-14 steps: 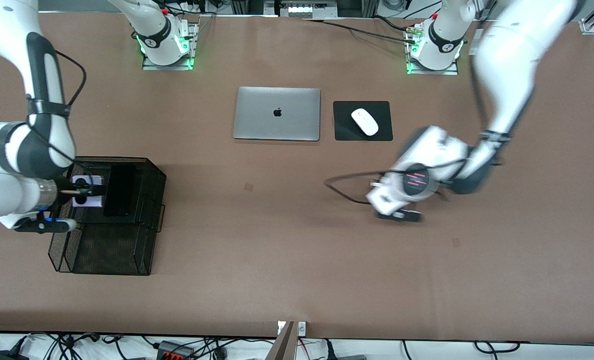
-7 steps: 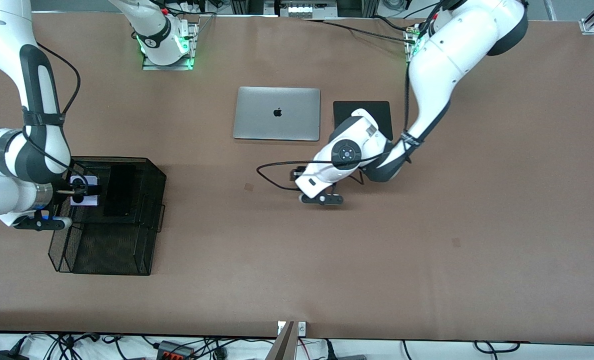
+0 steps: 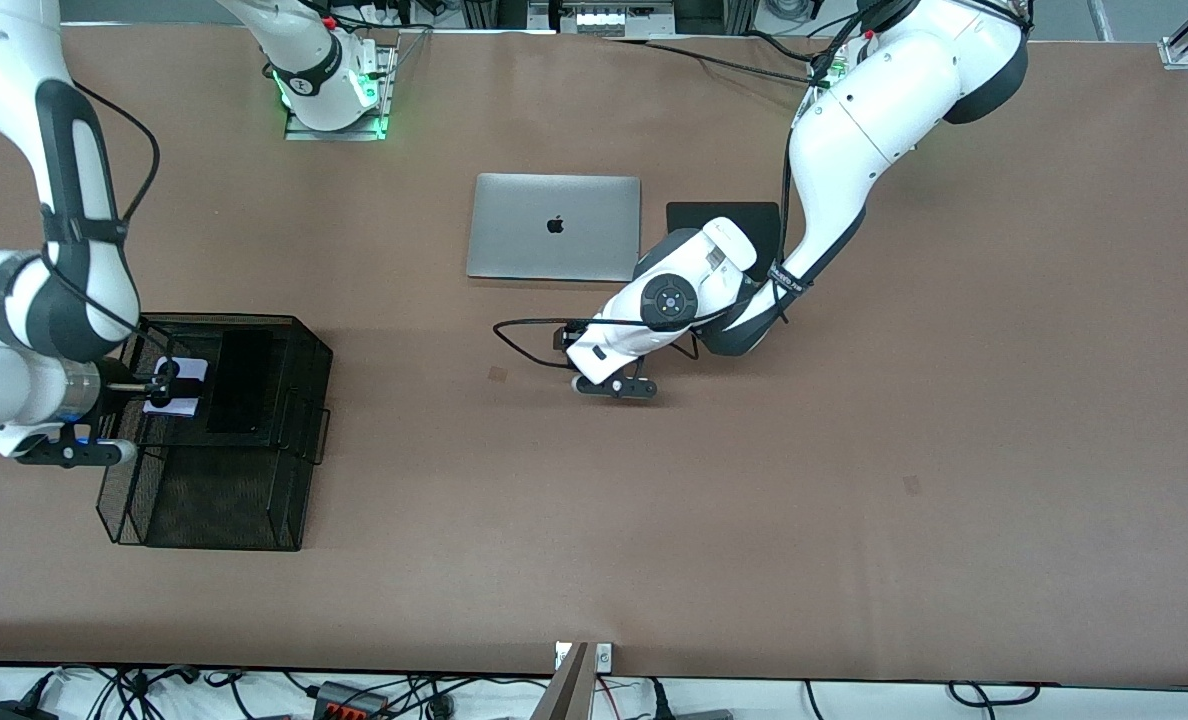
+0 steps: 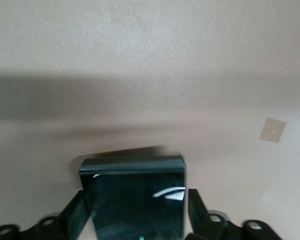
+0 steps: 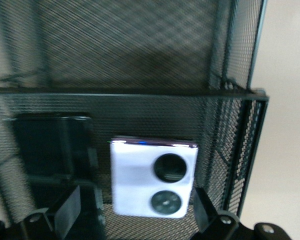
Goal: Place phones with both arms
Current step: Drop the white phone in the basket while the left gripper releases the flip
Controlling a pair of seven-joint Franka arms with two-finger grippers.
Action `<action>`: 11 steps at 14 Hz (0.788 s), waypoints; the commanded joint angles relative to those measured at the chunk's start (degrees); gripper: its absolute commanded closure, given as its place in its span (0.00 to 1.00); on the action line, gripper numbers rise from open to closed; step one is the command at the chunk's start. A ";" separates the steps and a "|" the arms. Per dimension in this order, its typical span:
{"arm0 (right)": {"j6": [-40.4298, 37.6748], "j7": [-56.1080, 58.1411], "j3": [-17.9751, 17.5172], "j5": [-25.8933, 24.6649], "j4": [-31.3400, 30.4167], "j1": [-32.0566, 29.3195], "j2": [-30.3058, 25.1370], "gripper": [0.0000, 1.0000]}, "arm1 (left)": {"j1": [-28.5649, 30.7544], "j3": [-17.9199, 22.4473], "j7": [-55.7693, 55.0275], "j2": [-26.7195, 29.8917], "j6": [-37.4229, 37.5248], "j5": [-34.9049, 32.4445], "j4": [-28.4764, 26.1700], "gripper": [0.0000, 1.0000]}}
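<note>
A small squarish black phone (image 4: 132,200) sits between the fingers of my left gripper (image 4: 135,205), which is open, with a thin gap showing at one finger (image 4: 196,205). That hand hangs low over bare table by the laptop's corner, and I cannot tell whether the phone rests on the table. My right gripper (image 3: 166,384) is open inside the black mesh tray (image 3: 254,505). The lilac-white phone (image 5: 155,177) with two black circles lies loose on the mesh between its spread fingers. A long black phone (image 3: 239,380) lies beside it in the tray.
The closed silver laptop (image 3: 554,227) lies in the middle, farther from the front camera than my left hand. The black mouse pad (image 3: 724,212) beside it is partly covered by the left arm. A small tan patch (image 3: 497,373) marks the table.
My left arm has swung from its own end of the table to the middle. My right gripper has opened and let go of the lilac-white phone.
</note>
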State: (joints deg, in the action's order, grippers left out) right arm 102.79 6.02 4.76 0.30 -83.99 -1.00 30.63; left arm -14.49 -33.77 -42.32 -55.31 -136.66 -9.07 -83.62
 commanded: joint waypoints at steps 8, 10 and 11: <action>2.77 -0.05 -1.15 4.44 -1.53 13.03 -1.37 0.00 | 8.50 1.25 6.69 15.83 26.93 -12.44 0.91 0.00; 4.08 -0.22 -1.15 8.47 -1.44 16.62 -0.84 0.00 | 12.27 1.60 13.37 18.73 33.71 -13.34 1.09 0.00; 5.39 -0.48 -1.15 8.66 -1.44 19.08 0.04 0.00 | 14.47 1.61 15.93 20.23 36.18 -13.34 1.18 0.00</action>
State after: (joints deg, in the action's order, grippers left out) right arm 106.52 5.83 3.21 7.29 -85.29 14.25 30.17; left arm -3.17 -32.46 -31.68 -38.57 -104.52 -21.24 -81.06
